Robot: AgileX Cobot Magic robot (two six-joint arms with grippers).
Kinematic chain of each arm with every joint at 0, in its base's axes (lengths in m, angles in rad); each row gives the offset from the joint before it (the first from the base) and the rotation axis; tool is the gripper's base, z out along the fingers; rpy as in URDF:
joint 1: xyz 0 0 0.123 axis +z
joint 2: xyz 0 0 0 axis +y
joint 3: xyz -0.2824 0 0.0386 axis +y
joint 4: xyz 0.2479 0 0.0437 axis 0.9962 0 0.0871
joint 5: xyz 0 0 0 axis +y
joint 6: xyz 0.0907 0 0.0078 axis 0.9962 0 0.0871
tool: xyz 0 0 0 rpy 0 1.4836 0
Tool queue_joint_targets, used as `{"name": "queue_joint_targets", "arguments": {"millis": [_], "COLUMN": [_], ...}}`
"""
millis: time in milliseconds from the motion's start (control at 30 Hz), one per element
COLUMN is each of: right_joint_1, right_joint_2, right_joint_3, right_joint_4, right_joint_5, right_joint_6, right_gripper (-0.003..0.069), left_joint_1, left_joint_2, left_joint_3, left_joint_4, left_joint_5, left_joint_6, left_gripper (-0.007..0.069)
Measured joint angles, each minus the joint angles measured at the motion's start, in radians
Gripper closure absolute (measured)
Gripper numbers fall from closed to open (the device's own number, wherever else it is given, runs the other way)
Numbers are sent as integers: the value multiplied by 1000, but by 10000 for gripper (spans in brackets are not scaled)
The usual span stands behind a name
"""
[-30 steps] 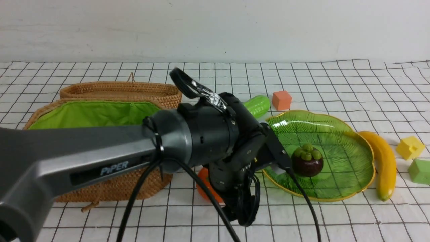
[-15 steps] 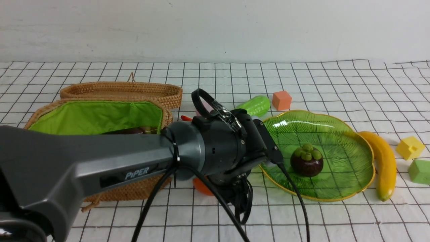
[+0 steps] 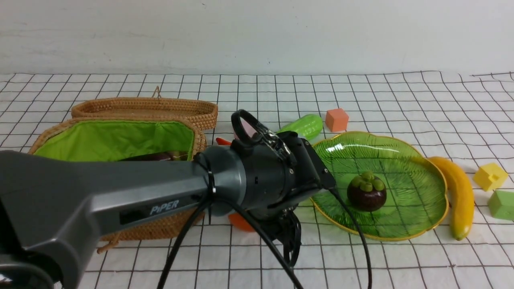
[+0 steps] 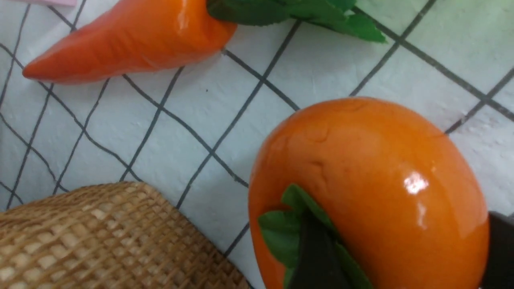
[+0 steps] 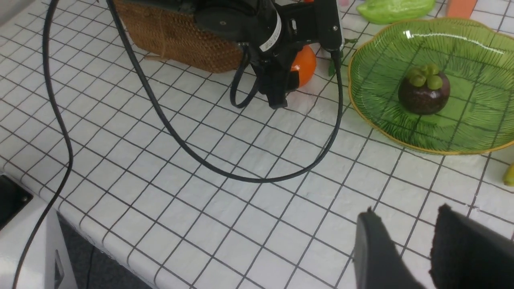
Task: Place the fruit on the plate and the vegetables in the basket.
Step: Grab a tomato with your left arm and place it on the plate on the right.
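**Gridded cloth (image 3: 401, 100), left pincer (image 4: 401, 241) astride the persimmon (image 4: 369, 180)**

White cloth ruled in black squares covers the whole table, with a plain pale wall (image 3: 257, 32) behind it. On my wrist feed the left pincer's dark fingers (image 4: 317, 261) stand on either side of the glossy orange persimmon, one lying across its green leaf cap and the other at its opposite flank. They look to be against the skin, but I cannot tell whether they are actually clamping it. The persimmon sits on the cloth.

Just beyond the pincer lies the carrot (image 4: 132, 40), on its side, apart from the persimmon. Close on the pincer's left is the woven wall of the basket (image 4: 100, 237). A dark shape that I take for the eggplant (image 3: 154, 155) lies inside on the green lining. The shallow lid (image 3: 144, 107) sits behind the basket.

To the pincer's right is the green leaf plate (image 3: 401, 224), with the mangosteen (image 3: 366, 193) upright on it. Beyond the pincer and slightly right, the light green gourd (image 3: 305, 126) lies on the cloth near the plate's far edge, with an orange cube (image 3: 336, 119) beside it. The banana (image 3: 457, 192) lies along the plate's right rim, off the plate. A yellow cube (image 3: 490, 176) and a green cube (image 3: 502, 204) sit further right.

My right pincer (image 5: 421, 241) hangs over bare cloth near me, with its jaws parted and nothing between them.
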Motion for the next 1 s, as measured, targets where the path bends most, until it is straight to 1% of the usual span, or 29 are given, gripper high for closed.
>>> {"name": "queue_joint_targets", "arguments": {"millis": [133,167,233,300,367,433,467,533,567,600,700,833,900,967,1000], "right_joint_1": [0,0,0,0,0,0,0,0,0,0,0,0,0,0,0], "right_joint_2": [0,0,0,0,0,0,0,0,0,0,0,0,0,0,0], "right_joint_3": [0,0,0,0,0,0,0,0,0,0,0,0,0,0,0], "right_joint_4": [-103,-152,-194,-215,-215,-203,-200,-173,-168,-165,-162,-162,-162,-162,-162], "right_joint_5": [-30,-51,-78,-104,-122,-125,-125,-108,-99,-96,-52,-39,-39,-39,-39], "right_joint_6": [75,114,147,168,172,172,172,173,173,173,173,173,175,176,176], "right_gripper": [422,422,422,422,422,422,422,422,422,422,422,422,422,422,422], "left_joint_1": [-41,-54,-62,-59,-36,-11,-6,33,41,43,64,66,66,66,65], "left_joint_2": [-85,-111,-122,-116,-72,-18,-11,98,126,133,226,265,270,268,265], "left_joint_3": [-2,-22,-59,-106,-183,-260,-268,-383,-409,-416,-489,-500,-502,-506,-506], "left_joint_4": [-13,-26,-52,-90,-177,-250,-258,-352,-369,-373,-408,-430,-444,-456,-457], "left_joint_5": [-26,-65,-138,-210,-278,-305,-306,-295,-283,-283,-239,-228,-222,-222,-222], "left_joint_6": [5,8,9,17,46,93,98,169,189,189,261,293,300,300,299], "left_gripper": [169,169,169,169,169,169,169,169,169,169,169,169,130,73,59]}}
